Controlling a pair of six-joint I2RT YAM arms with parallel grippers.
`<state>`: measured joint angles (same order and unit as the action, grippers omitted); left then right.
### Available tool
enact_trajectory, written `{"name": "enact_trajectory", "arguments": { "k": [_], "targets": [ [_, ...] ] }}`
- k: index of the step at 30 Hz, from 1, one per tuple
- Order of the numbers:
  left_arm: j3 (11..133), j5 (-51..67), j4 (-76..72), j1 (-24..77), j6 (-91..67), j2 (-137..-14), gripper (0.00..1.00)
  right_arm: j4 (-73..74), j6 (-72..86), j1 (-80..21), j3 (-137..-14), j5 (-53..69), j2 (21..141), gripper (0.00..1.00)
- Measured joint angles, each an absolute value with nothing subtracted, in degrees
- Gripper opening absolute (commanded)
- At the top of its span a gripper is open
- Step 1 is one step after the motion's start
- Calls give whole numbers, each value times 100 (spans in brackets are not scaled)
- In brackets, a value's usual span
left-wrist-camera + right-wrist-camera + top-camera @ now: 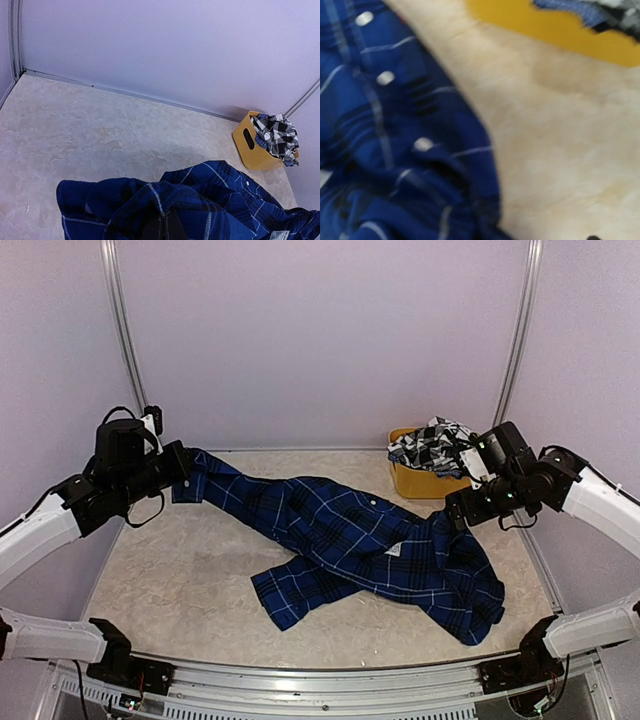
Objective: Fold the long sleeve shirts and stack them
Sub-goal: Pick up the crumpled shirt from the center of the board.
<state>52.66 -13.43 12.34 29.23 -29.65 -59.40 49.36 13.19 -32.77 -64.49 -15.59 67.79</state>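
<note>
Nothing folded yet: royal blue plaid cloth shirt clamped by left gripper, right gripper open and empty; black-and-white checked shirt heaped in upper-right yellow plastic tub.

Work enclosure. Pale lavender back wall and side walls meet at two upright metal corner posts. A beige marbled table top runs to the walls; a ribbed aluminium rail borders its near edge. Lighting even and diffuse, shadows soft.
</note>
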Motion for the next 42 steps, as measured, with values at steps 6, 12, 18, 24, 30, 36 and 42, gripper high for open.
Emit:
{"name": "enact_trajectory", "arguments": {
  "k": [6,12,18,24,30,36,42],
  "targets": [
    [5290,-1168,1070,2423,-3055,-6163,0,4904,1559,-3538,-6082,-1009,5994,87],
    [5472,-1015,974,2108,-3068,-6390,0,5068,2062,-3669,-5959,-1044,5828,82],
    [5824,-917,862,1857,-3055,-6499,0,5085,2416,-4388,-5704,-1179,5778,79],
    [5953,-812,725,1839,-3015,-6860,0,4574,2469,-5721,-5719,-1431,5872,78],
    [5953,-773,722,1837,-2941,-7030,0,4077,2222,-6576,-5791,-1673,7043,70],
    [5953,-775,742,1796,-2818,-7022,0,3787,1925,-6685,-5730,-1647,7802,71],
    [5955,-775,906,1575,-2729,-6906,0,3739,1785,-6683,-5730,-1675,8348,73]
  ]
}}
